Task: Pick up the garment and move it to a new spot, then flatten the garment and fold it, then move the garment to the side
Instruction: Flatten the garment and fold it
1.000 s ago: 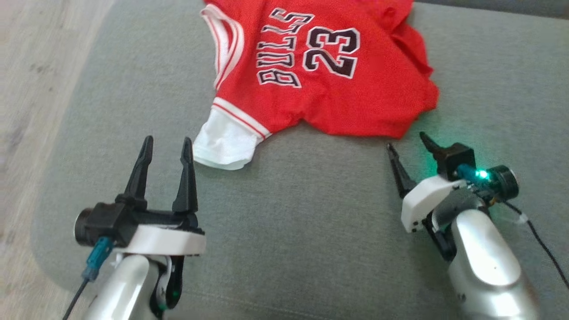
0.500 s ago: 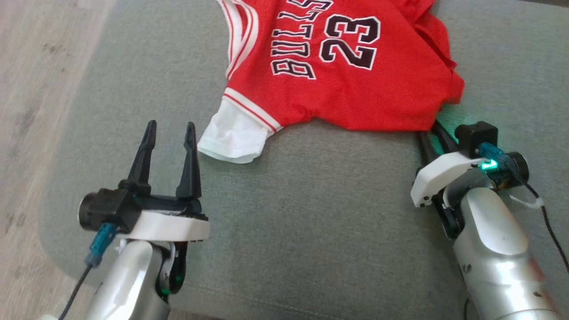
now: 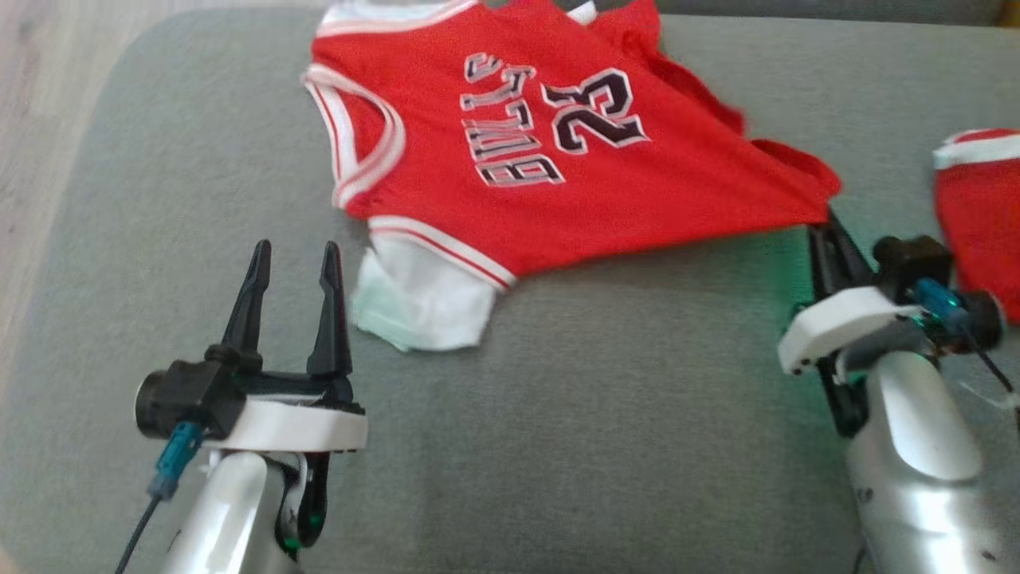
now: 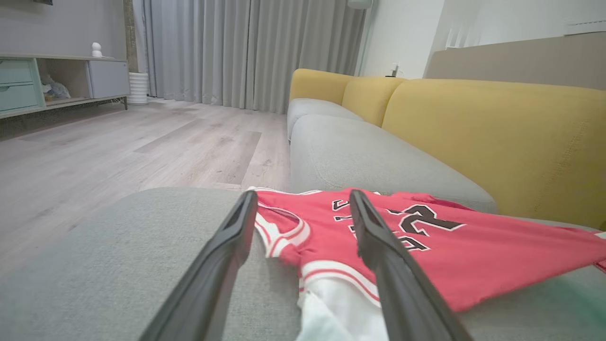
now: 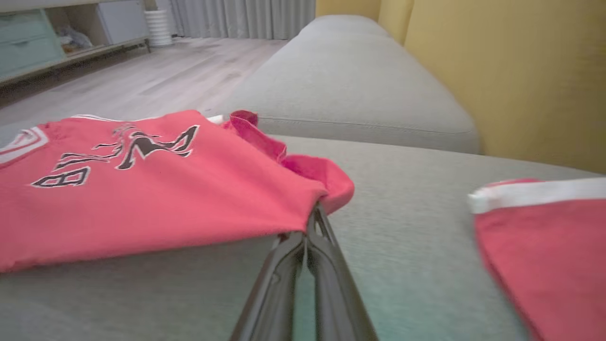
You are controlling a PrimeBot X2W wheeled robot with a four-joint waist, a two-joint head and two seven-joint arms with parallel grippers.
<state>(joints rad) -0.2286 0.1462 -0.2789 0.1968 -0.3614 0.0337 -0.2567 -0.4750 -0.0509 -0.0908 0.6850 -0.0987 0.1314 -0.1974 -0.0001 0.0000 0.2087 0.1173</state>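
- While the head view looked down on the grey seat cushion, the jersey lay spread over its far half, print upward; the cloth was a bright red knit with white-and-red striped trim at armhole and hem, bearing dark block letters and the number 23 outlined in white.
- A white sleeve piece stuck out, rumpled, from under the jersey's near-left corner.
- The right gripper had its two dark fingers pressed together on the jersey's near-right corner; the red cloth ran smooth and taut from that corner toward the print, with ruffled folds gathered just behind it.
- The right wrist view gave that pinch from close by; the fingers narrowed to a thin wedge, and the hem corner was caught at their tip, its edge standing a little off the cushion with shadow beneath.
- That view also took in a second red piece with a white band, lying on the cushion to the right, apart from the jersey.
- The left gripper stood with its tapered fingers spread and nothing between them, near the white sleeve piece.
- The left wrist view added the room beyond; a rounded yellow backrest, a pale wood-plank floor, grey pleated curtains and a low cabinet with teal drawers.
- The cushion's weave was coarse and matte, its corners rounded.
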